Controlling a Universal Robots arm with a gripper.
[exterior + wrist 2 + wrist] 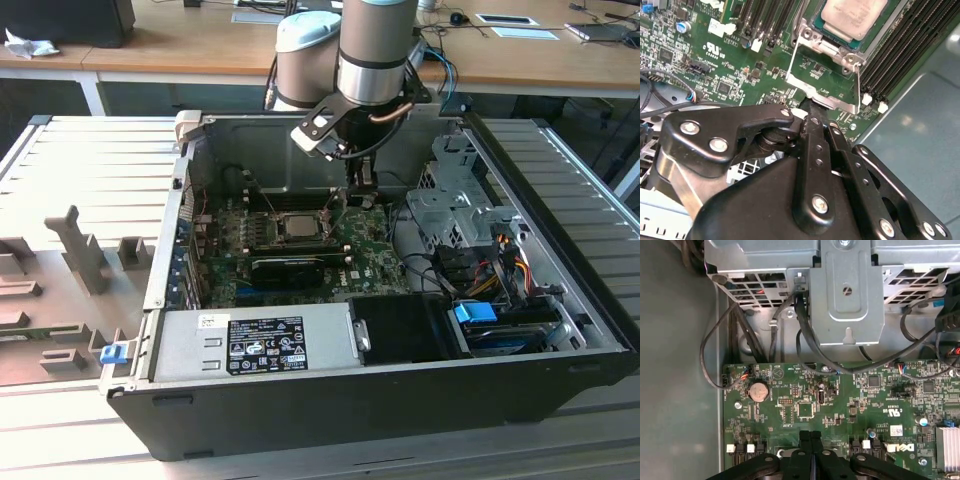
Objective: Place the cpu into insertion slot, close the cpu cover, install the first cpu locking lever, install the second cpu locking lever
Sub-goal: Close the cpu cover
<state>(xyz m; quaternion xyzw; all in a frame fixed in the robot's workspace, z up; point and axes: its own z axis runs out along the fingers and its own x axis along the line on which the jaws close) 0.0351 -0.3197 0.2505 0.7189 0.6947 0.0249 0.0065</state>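
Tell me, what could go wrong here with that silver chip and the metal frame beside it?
The thin silver metal frame cover stands open, with the jaws of the black gripper shut at its free edge; a slip could let it snap down onto the silver-grey square chip. The jaws sit close above the green motherboard and might scrape its small parts.

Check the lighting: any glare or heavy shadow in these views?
Exterior view: even daylight, the case interior dimmer. Second wrist view: pale glare patches on the bare panel, mild sheen on the cpu, the black hand dark. First wrist view: flat light, no strong glare.
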